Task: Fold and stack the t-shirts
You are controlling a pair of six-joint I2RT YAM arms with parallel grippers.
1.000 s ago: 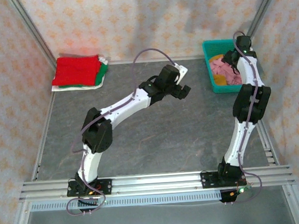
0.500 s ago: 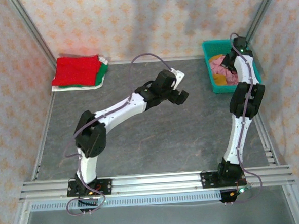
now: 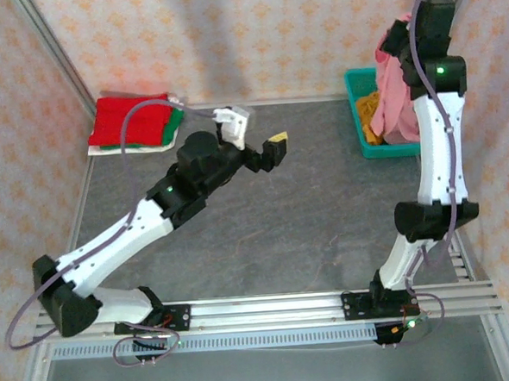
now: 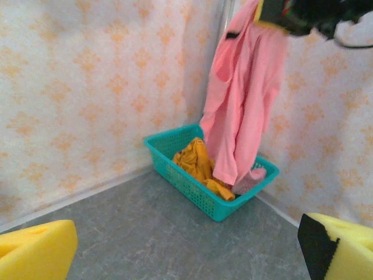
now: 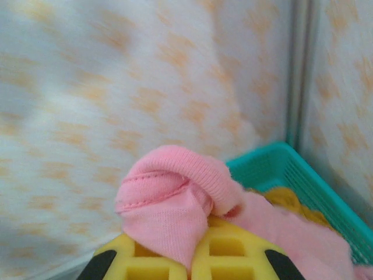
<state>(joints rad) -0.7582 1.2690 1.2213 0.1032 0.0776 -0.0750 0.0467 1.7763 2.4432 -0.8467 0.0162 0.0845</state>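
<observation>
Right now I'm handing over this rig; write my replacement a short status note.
Left gripper: open, empty, over the table.
Right gripper: shut on the pink shirt, held high, its tail hanging into the basket.
Orange shirt: crumpled in the basket.
Done: folded stack at the far left corner, red on top, green and white beneath.
To do: fold and stack pink, then orange.

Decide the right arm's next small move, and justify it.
Probably raise the right gripper a little higher: it grips the pink t-shirt, whose lower end hangs inside the teal basket. The cloth should clear the rim before swinging over the table.
</observation>
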